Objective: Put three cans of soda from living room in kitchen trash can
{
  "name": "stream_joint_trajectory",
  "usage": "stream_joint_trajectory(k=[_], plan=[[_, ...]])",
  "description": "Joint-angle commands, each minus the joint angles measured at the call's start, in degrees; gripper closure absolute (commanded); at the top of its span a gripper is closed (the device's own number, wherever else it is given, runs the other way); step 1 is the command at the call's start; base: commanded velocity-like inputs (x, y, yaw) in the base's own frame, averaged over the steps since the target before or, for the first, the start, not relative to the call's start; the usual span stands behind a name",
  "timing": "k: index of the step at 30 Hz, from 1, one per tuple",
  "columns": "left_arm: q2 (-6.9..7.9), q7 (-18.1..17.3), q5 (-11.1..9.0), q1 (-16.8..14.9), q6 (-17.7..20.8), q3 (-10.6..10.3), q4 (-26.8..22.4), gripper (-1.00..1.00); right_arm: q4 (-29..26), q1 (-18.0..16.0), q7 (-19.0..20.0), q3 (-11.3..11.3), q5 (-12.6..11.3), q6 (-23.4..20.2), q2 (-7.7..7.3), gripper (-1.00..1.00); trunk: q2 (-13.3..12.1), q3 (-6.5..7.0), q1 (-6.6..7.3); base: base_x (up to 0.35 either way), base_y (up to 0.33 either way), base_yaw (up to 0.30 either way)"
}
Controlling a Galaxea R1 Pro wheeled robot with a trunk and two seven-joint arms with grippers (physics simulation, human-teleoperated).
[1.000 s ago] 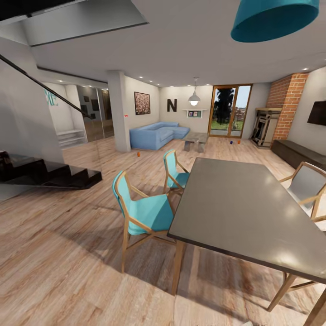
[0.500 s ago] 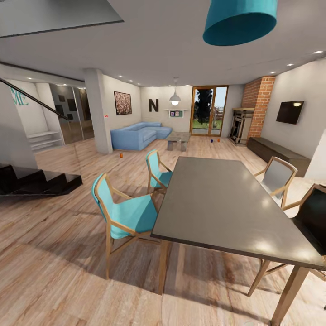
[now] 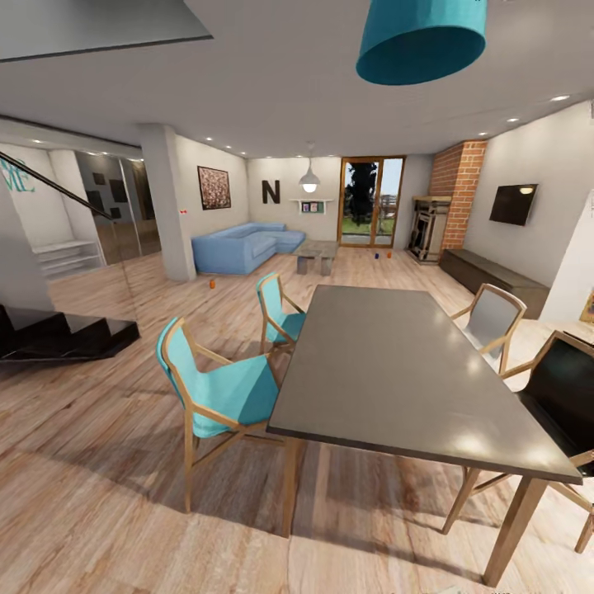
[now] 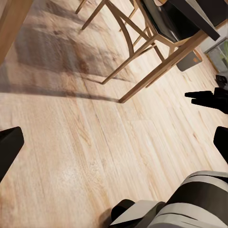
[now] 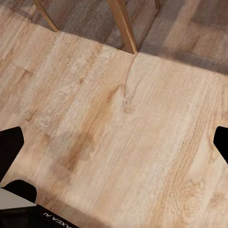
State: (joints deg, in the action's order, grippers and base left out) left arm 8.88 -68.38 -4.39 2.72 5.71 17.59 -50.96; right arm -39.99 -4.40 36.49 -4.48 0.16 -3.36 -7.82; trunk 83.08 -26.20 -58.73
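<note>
Across the room lies the living room, with a blue corner sofa [image 3: 239, 247], a grey low table [image 3: 316, 252], a brick fireplace [image 3: 455, 194] and glass doors [image 3: 369, 202]. One orange can of soda [image 3: 212, 283] stands on the wood floor near the white pillar [image 3: 169, 206]. Two more small cans [image 3: 382, 255], one dark and one orange, stand far off before the glass doors. The tash can is in my left wrist view, past the chair legs. My left gripper [image 4: 114, 142] hangs open over bare floor. My right gripper [image 5: 114, 140] is open too, nothing between its fingers.
A long dark dining table [image 3: 404, 355] stands close ahead. Two turquoise chairs [image 3: 223, 388] flank its left side; a grey chair [image 3: 495, 318] and a black one [image 3: 569, 396] its right. Black stairs [image 3: 58, 330] lie at the left, a low cabinet [image 3: 487, 280] along the right wall.
The whole picture has slid left and slightly down, so the camera has turned right. The furniture and cans stand as before.
</note>
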Motion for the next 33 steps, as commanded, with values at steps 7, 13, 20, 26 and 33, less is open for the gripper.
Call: stream_joint_trajectory(k=[7, 13, 20, 26, 33], plan=[[0.0, 0.0, 0.0, 0.0, 0.0, 0.02, 0.0, -1.0, 0.0, 0.0, 0.07, 0.0, 0.01, -0.06, 0.0, -1.0, 0.0, 0.0, 0.0, 0.0, 0.0, -0.221], [0.0, 0.0, 0.0, 0.0, 0.0, 0.02, -0.01, -1.0, 0.0, 0.0, 0.07, 0.0, 0.01, -0.07, 0.0, -1.0, 0.0, 0.0, 0.0, 0.0, 0.0, -0.261], [0.0, 0.0, 0.0, 0.0, 0.0, 0.01, 0.0, -1.0, 0.0, 0.0, 0.08, 0.0, 0.01, -0.05, 0.01, -1.0, 0.0, 0.0, 0.0, 0.0, 0.0, -0.266], [0.0, 0.0, 0.0, 0.0, 0.0, 0.01, 0.01, -1.0, 0.0, 0.0, 0.08, 0.0, 0.01, -0.05, 0.0, -1.0, 0.0, 0.0, 0.0, 0.0, 0.0, -0.267], [0.0, 0.0, 0.0, 0.0, 0.01, 0.03, 0.0, -1.0, 0.0, 0.0, 0.08, 0.0, 0.01, 0.0, 0.0, -1.0, 0.0, 0.0, 0.0, 0.0, 0.0, -0.267]])
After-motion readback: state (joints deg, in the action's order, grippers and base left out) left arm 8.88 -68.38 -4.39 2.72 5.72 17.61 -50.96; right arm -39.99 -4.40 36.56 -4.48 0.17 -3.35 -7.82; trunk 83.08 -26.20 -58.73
